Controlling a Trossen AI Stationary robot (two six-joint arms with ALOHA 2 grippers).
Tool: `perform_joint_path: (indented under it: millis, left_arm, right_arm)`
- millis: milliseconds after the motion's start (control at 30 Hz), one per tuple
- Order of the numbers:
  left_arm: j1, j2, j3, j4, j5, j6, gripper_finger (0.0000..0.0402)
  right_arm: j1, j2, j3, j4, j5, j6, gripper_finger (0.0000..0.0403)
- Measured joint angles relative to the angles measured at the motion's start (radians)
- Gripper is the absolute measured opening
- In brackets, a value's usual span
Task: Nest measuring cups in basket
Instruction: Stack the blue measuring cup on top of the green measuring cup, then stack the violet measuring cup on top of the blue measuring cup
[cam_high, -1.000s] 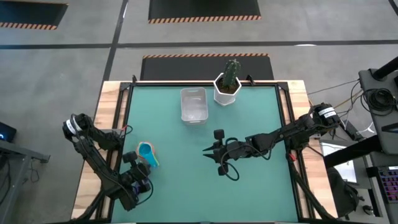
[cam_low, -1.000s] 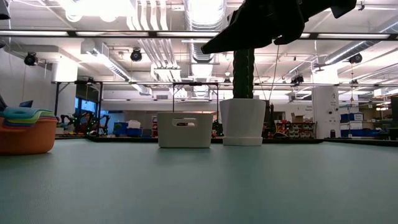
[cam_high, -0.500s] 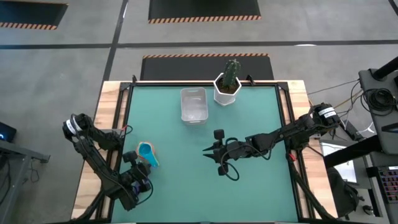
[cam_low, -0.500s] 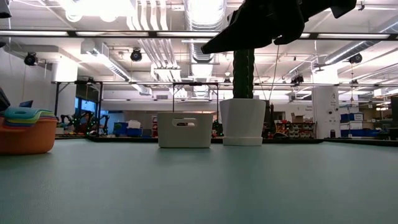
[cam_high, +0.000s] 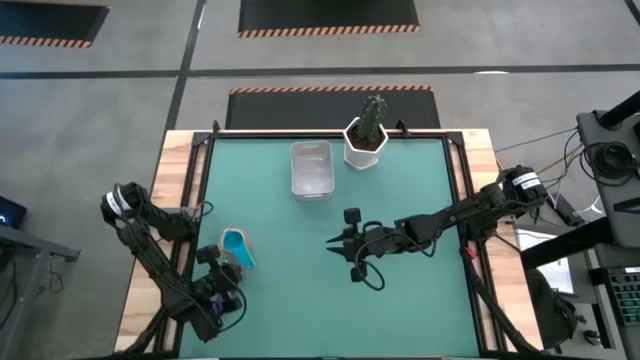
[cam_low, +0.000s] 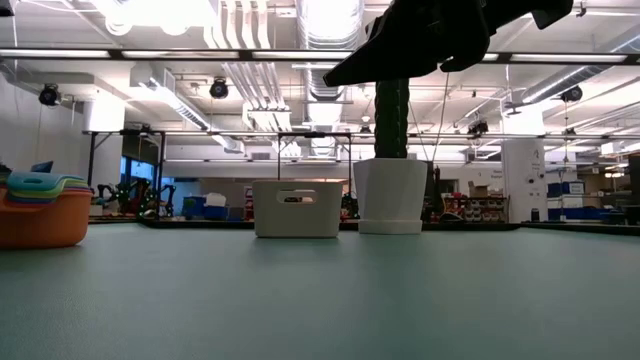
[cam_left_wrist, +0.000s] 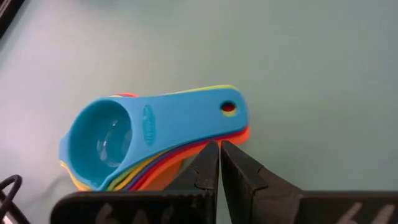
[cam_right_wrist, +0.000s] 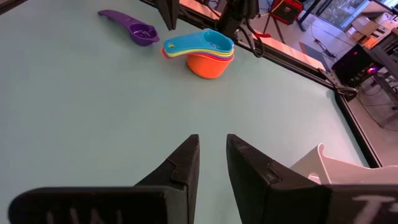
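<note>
Left hand (cam_left_wrist: 219, 163) pressed together beside stacked cups (cam_left_wrist: 149, 140); right hand (cam_right_wrist: 211, 163) slightly spread mid-table; basket (cam_high: 311, 168) apart.

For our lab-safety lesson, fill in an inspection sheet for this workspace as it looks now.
Surface: green mat, flat, no spills seen.
Job's things: stacked measuring cups, blue on top; purple cup lying apart from the stack; basket looks empty.
Clutter: cactus pot beside the basket.
Grippers: left gripper shut, empty, near the stack; right gripper slightly open, empty, mid-table.
Cables: looped cable at the right arm.
Surroundings: workshop room; nobody seen.
</note>
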Motion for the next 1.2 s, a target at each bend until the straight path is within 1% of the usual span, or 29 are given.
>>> perform_joint_path:
  millis: [200,467,633,767,867,1000,1133,1200]
  left_arm:
    - [0.000,0.000,-0.051,0.035,-0.005,-0.003,0.0000]
    - [0.000,0.000,-0.047,0.033,0.000,-0.003,0.0000]
    - [-0.002,0.000,-0.003,0.023,0.072,-0.003,0.0000]
    - [-0.002,0.000,0.071,0.008,0.144,-0.031,0.0000]
    - [-0.002,0.000,0.131,-0.003,0.188,-0.097,0.0000]
    - [-0.003,0.000,0.187,-0.003,0.241,-0.237,0.0000]
    - [-0.003,0.000,0.209,-0.002,0.359,-0.335,0.0000]
    - [-0.005,0.000,0.210,0.003,0.368,-0.344,0.0000]
  right_arm:
    - [0.000,0.000,0.000,0.000,0.000,0.000,0.0068]
    - [0.000,0.000,0.000,0.000,0.000,0.008,0.0068]
    - [0.000,0.000,-0.011,0.000,0.000,0.013,0.0068]
    - [0.000,0.000,-0.018,0.000,0.000,0.008,0.0068]
    - [0.000,0.000,-0.018,0.000,0.000,0.008,0.0068]
    - [0.000,0.000,-0.018,-0.004,0.000,0.007,0.0068]
    - [0.000,0.000,-0.018,-0.027,0.000,-0.001,0.0068]
    - [0.001,-0.001,-0.018,-0.050,0.000,-0.001,0.0068]
